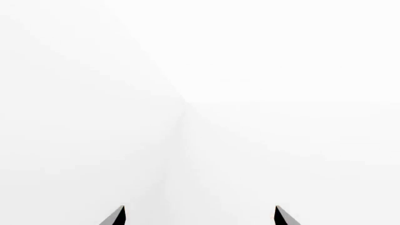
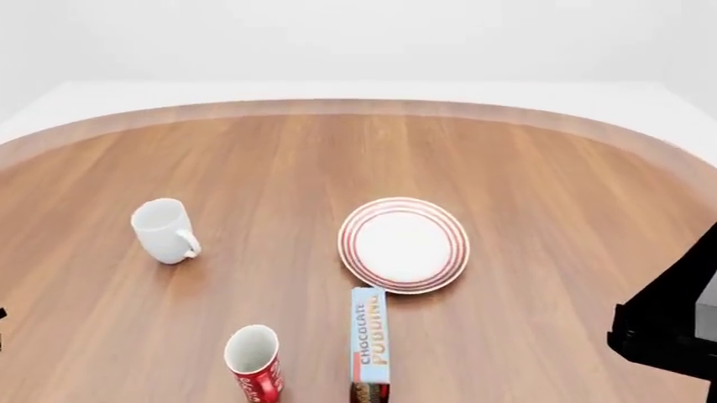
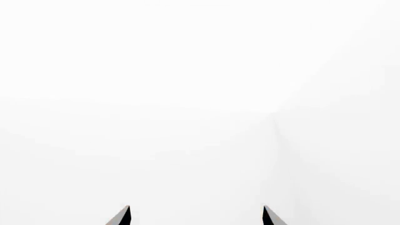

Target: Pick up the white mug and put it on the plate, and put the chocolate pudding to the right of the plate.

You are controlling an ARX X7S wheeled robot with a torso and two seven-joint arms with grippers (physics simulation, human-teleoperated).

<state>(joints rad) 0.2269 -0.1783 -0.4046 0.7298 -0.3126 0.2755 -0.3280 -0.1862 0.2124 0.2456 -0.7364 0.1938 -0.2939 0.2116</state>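
In the head view the white mug stands upright on the wooden table, left of centre, its handle to the right. The plate, white with red rings, lies near the middle and holds nothing. The chocolate pudding carton lies just in front of the plate. My left gripper is open, its tips wide apart against blank white walls. My right gripper is open too, facing white wall. Neither wrist view shows any object. A dark part of my right arm sits at the right edge of the head view.
A red mug with white lettering stands at the front, left of the pudding carton. The round table's far edge curves before white floor and walls.
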